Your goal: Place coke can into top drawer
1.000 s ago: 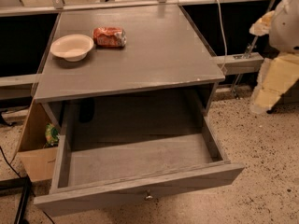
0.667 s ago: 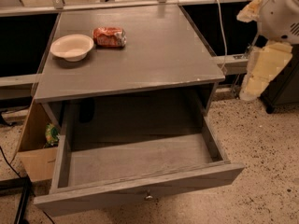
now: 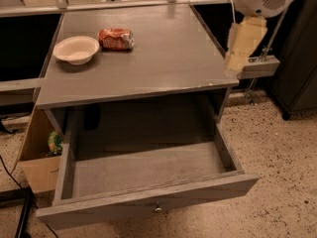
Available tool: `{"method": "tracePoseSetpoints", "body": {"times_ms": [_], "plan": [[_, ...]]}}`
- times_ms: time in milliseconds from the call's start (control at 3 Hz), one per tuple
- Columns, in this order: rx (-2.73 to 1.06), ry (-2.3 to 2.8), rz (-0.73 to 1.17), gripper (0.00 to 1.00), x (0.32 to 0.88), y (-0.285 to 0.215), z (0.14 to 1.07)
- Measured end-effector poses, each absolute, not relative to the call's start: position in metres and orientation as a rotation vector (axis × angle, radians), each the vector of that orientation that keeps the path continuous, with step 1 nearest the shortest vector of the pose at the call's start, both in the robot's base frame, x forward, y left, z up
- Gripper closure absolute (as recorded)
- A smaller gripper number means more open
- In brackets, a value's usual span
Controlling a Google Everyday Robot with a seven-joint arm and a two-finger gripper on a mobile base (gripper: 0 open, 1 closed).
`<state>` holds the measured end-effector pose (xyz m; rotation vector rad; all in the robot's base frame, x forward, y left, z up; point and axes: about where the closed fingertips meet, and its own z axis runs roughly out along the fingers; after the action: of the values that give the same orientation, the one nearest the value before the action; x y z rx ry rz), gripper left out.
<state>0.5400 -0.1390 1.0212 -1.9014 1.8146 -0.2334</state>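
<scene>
The coke can (image 3: 116, 38) lies on its side at the back left of the grey tabletop (image 3: 163, 58), just right of a cream bowl (image 3: 76, 49). Below the tabletop, the top drawer (image 3: 148, 170) stands pulled fully out, its inside bare but for a dark object at the back left, with a small metal knob (image 3: 157, 208) on its front panel. My gripper (image 3: 237, 58) hangs from the white arm at the upper right, over the table's right edge and well to the right of the can. Nothing shows in it.
A brown cardboard box (image 3: 37, 157) with something green (image 3: 54, 143) inside sits on the floor left of the drawer. A dark cabinet (image 3: 297, 58) stands at the right. Speckled floor surrounds the drawer front, and a rail runs behind the table.
The arm has swung up and to the left, from beside the table to over its right edge. The can, the bowl and the drawer have kept their places.
</scene>
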Motion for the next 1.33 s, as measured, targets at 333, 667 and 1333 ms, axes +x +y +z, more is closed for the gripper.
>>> {"method": "tracePoseSetpoints", "body": {"times_ms": [333, 667, 1333], "plan": [[-1.927, 1.777, -0.231, 0.00, 0.571, -0.112, 1.023], [-1.933, 1.763, -0.195, 0.00, 0.609, -0.074, 1.013], [-1.923, 1.754, -0.210, 0.00, 0.616, -0.075, 1.015]]}}
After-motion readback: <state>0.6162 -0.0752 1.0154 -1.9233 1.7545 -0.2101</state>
